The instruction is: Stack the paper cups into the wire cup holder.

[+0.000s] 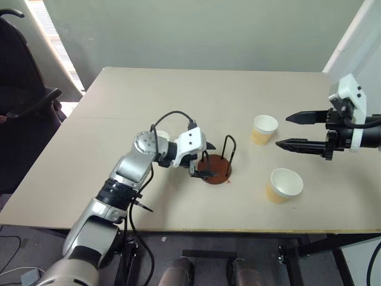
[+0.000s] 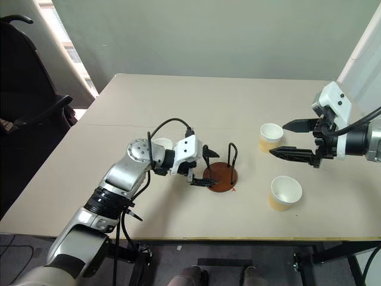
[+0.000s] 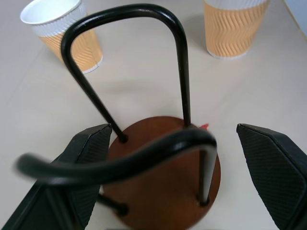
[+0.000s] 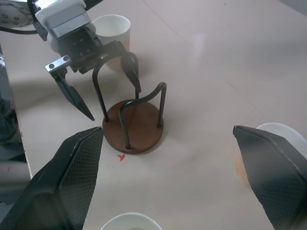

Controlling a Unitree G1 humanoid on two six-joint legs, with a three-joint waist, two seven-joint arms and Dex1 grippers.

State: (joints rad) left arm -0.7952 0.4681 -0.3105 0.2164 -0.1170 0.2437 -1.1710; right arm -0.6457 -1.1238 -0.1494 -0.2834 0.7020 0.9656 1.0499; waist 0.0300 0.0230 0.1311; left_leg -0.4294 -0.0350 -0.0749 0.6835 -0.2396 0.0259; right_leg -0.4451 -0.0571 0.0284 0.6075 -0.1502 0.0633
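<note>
On the counter, the nearest paper cup stands upright at the right. The wire cup holder stands mid-counter, loops upright, its base empty; the left hand, released and spread, straddles its left side. The right wrist view reveals a third cup behind that hand. Farther right, another cup stands just left of the released right hand.
</note>
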